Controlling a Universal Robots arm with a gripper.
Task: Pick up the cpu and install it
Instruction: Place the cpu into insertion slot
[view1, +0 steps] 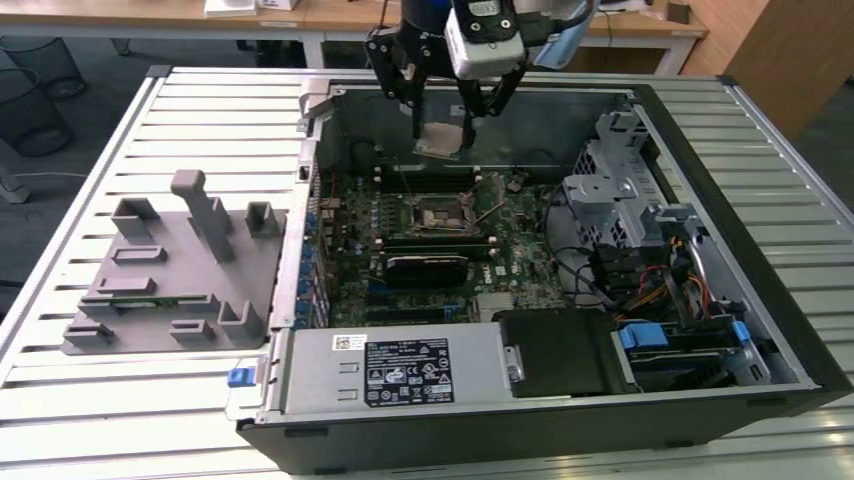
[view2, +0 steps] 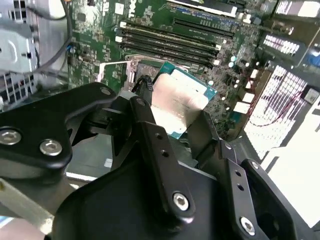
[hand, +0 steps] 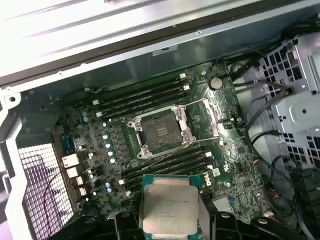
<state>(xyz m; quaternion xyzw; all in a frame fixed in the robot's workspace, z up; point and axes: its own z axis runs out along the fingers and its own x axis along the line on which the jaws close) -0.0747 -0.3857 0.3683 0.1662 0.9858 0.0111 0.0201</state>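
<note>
1. Gripper (view2: 172, 120), close to the second wrist camera, pinches the cpu (view2: 184, 95) by two edges, tilted, above the motherboard (view2: 90, 30).
2. Empty socket (hand: 160, 131) sits apart; tilted seating could bend its contacts.
3. Grip depth is partly hidden; a slip may drop it.

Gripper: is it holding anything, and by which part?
Yes: the gripper holds the cpu, clamped by two opposite edges, above the motherboard.

The cpu (hand: 167, 205), its silver top plate facing the camera, hung apart from the open socket (hand: 160, 132) on the green motherboard (hand: 230, 145), with black memory slots (hand: 167, 162) between it and that socket.
</note>
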